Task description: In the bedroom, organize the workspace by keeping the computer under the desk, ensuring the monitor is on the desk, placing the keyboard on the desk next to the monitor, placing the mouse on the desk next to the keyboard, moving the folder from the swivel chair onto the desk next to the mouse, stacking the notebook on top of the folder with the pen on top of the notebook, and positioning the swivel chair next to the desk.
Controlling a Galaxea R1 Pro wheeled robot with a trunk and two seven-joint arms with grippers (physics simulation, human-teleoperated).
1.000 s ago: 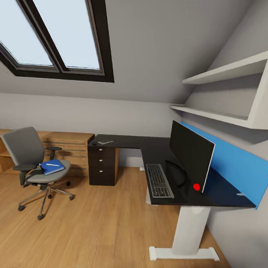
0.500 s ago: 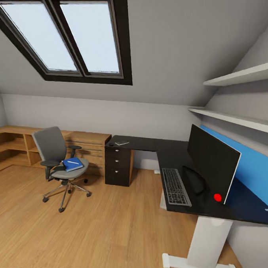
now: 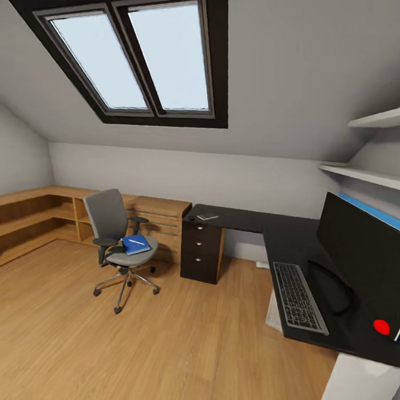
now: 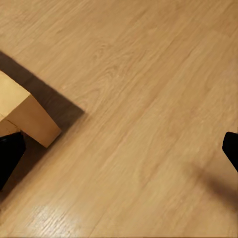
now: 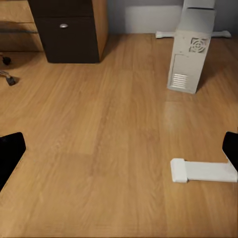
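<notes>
The chair (image 3: 119, 240) stands at centre left of the head view, well apart from the desk (image 3: 292, 241); the blue folder (image 3: 136, 244) lies on its seat with the white pen (image 3: 136, 242) on top, so a careless lift could tip the pen off onto the floor (image 3: 155, 351). A small grey booklet at upper centre, on the desk's far end, looks like the notebook (image 3: 208, 216). At the right edge the keyboard (image 3: 298, 296) lies just beside the monitor (image 3: 368, 257), close to the desk's front edge; sliding the folder in beside it could shove it over. I cannot make out the mouse.

In the right wrist view the computer (image 5: 190, 52) stands at upper right on the floor by the white desk foot (image 5: 203, 170), with the drawer unit (image 5: 69, 29) at upper left; the right gripper (image 5: 119, 151) shows black fingertips spread wide at the frame's two sides, nothing between them. The left gripper (image 4: 119, 153) is likewise spread and bare above the floor, a wooden corner (image 4: 29, 116) at centre left; driving on could clip that furniture or the chair's casters.
</notes>
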